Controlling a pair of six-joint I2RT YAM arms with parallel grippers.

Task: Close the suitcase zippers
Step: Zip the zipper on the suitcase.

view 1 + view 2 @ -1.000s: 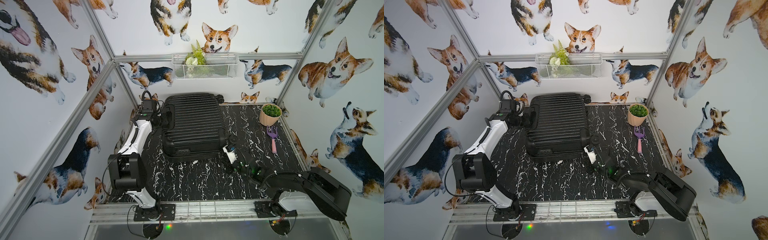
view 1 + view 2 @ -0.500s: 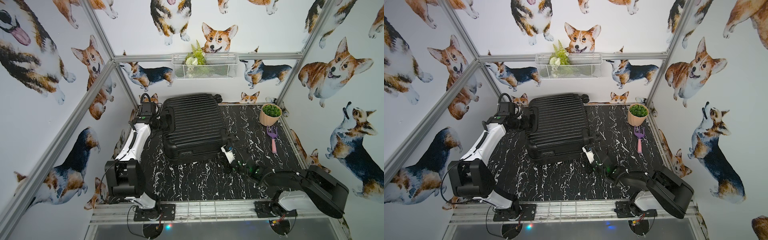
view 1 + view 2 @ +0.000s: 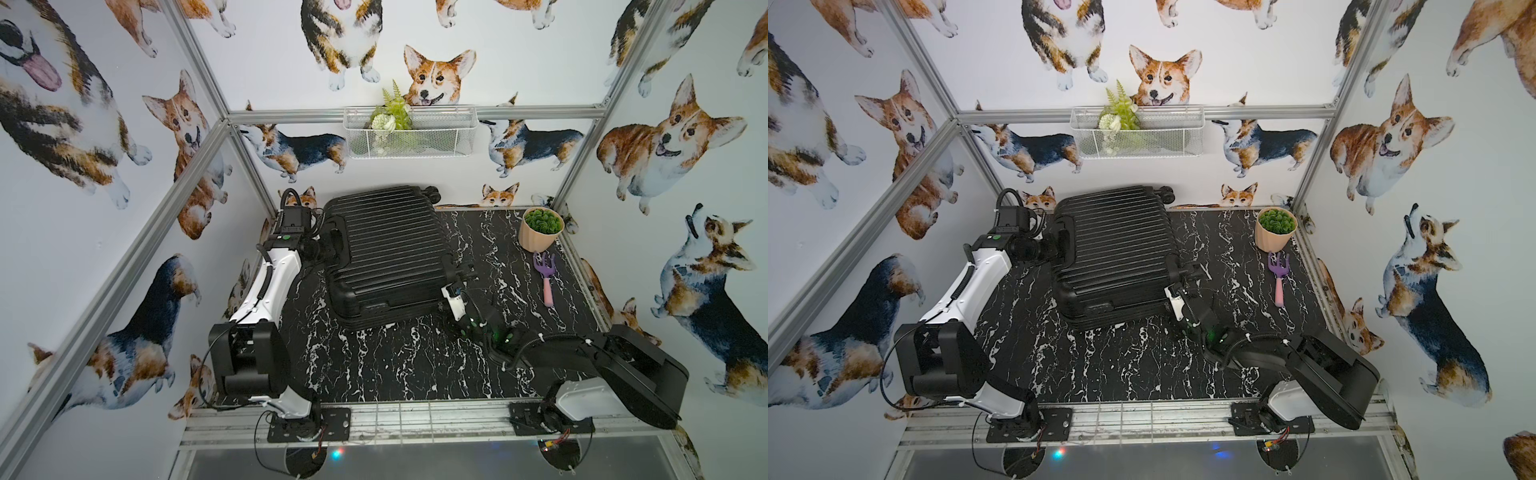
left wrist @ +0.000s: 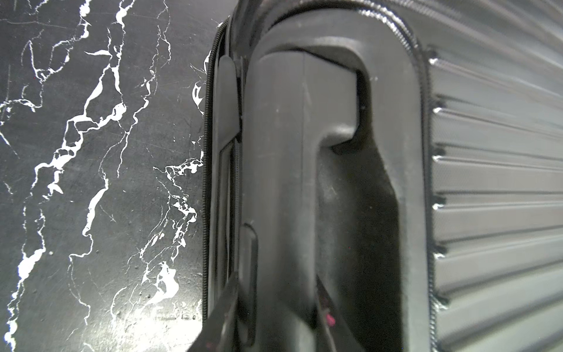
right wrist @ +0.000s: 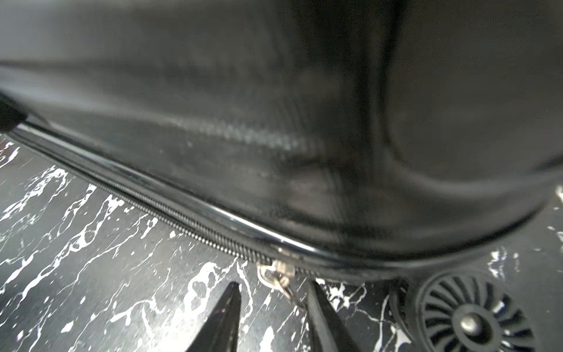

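L gripper (image 4: 275,285) is seen at the left end of the suitcase (image 3: 386,253), clamped on the moulded handle (image 4: 280,170) w/ one finger each side of the bar. The suitcase is laid flat, halves together, ribbed shell up, on the marble-look counter (image 3: 395,365), as shown in both top views. Along its lower rim the zippers (image 5: 182,224) are seen as a coil running to a silver slider (image 5: 275,272). R gripper (image 5: 274,294) is placed at the suitcase's near right corner, beside a wheel (image 5: 469,318), jaws spread, nothing pinched; the slider's pull lies btw. the fingertips. Well right of the suitcase a potted plant (image 3: 540,228) & purple rake (image 3: 545,276) are set
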